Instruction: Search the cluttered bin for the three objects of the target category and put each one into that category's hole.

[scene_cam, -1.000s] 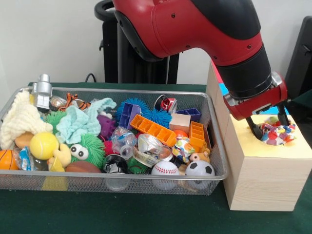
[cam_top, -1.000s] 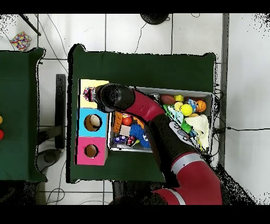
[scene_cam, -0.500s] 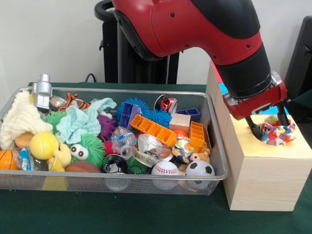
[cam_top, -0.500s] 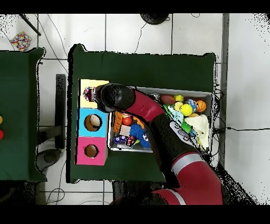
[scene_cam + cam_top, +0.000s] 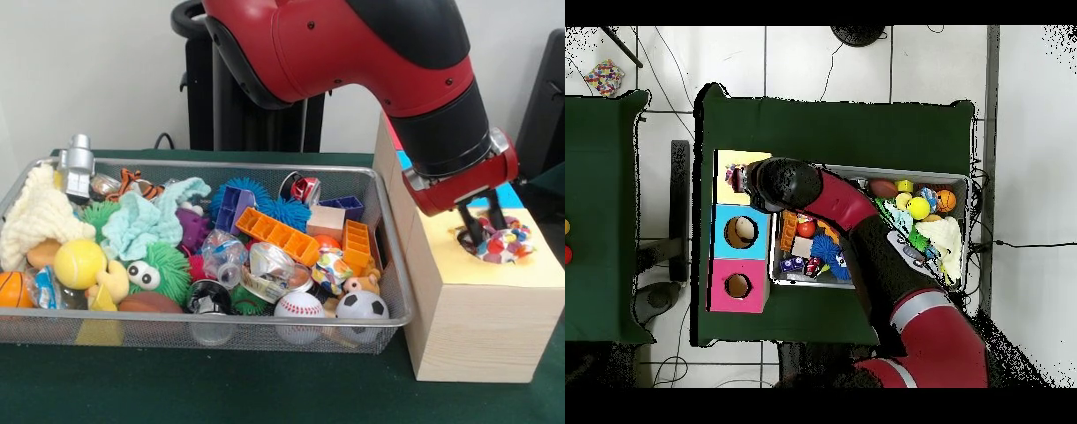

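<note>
A soft multicoloured patchwork toy (image 5: 500, 245) sits high in the round hole of the yellow-topped wooden box (image 5: 538, 272), to the right of the wire bin (image 5: 395, 265). My gripper (image 5: 484, 225) hangs just above the hole's left side, over the toy; whether it touches the toy I cannot make out. In the overhead view the arm's black wrist covers the gripper (image 5: 748, 181) beside the yellow section (image 5: 731, 161), and a bit of the toy (image 5: 731, 179) shows at its edge.
The bin is packed with toys: a baseball (image 5: 298, 307), a small soccer ball (image 5: 362, 306), a yellow ball (image 5: 79, 262), orange trays (image 5: 281, 236), a green fuzzy creature (image 5: 157, 271). Blue (image 5: 741, 232) and pink (image 5: 738, 286) holes lie beside the yellow one.
The patchwork toy is still about as high in the yellow hole. The gripper has stayed at the same height and looks narrower than before.
</note>
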### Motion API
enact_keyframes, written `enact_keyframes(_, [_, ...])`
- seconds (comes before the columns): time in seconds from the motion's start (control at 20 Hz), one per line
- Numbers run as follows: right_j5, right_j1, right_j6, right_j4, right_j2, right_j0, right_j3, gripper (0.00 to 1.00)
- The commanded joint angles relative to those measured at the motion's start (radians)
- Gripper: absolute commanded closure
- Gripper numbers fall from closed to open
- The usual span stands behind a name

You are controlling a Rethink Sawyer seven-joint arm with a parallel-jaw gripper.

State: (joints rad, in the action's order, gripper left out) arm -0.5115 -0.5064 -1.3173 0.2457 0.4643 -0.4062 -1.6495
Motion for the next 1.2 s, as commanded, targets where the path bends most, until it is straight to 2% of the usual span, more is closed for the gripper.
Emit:
enact_keyframes(0.05, [-0.088,0.007,-0.157,-0.007,-0.038,0.003,0.015,1.0])
enact_keyframes(0.4, [-0.1,0.005,-0.156,-0.015,-0.055,0.018,0.035,1.0])
enact_keyframes(0.6, [-0.105,0.009,-0.14,-0.028,-0.068,0.029,0.071,1.0])
enact_keyframes(0.75, [-0.119,0.003,-0.14,-0.043,-0.099,0.04,0.078,1.0])
enact_keyframes(0.85, [-0.152,0.002,-0.157,-0.064,-0.158,0.064,0.097,1.0])
enact_keyframes(1.05, [-0.176,0.062,-0.234,-0.133,-0.36,0.166,0.189,1.0])
enact_keyframes(1.2, [-0.178,0.103,-0.241,-0.14,-0.41,0.2,0.233,1.0])
